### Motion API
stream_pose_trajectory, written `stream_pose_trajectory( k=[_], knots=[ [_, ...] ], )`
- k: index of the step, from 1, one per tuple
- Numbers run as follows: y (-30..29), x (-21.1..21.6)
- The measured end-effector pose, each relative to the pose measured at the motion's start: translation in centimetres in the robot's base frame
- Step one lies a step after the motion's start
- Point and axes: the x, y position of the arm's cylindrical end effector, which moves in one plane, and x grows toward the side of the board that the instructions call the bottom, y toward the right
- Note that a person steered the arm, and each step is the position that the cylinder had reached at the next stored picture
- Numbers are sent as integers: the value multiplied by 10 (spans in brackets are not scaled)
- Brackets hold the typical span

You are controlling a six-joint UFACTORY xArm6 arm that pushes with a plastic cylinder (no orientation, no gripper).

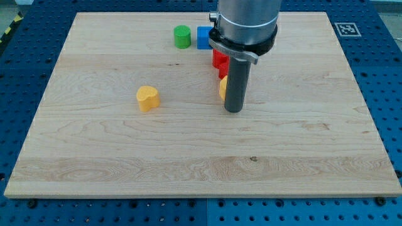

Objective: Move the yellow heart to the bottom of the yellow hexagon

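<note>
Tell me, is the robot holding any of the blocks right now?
No, nothing is held. My tip is a plain rod that only pushes. It rests on the board beside the yellow hexagon, far from the yellow heart.

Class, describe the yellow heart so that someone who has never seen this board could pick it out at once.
Start at the wooden board and look left of the dark rod, whose tip rests near the middle. The yellow heart sits alone there. Unlike the green, blue and red blocks clustered at the top, it has no neighbours.
</note>
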Motion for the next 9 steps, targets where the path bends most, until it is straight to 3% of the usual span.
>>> stream_pose_trajectory(
  k=[1,2,3,6,9],
  knots=[
    [-33,35],
    [-108,43],
    [-173,9],
    [-218,-38],
    [-185,-32]
  ],
)
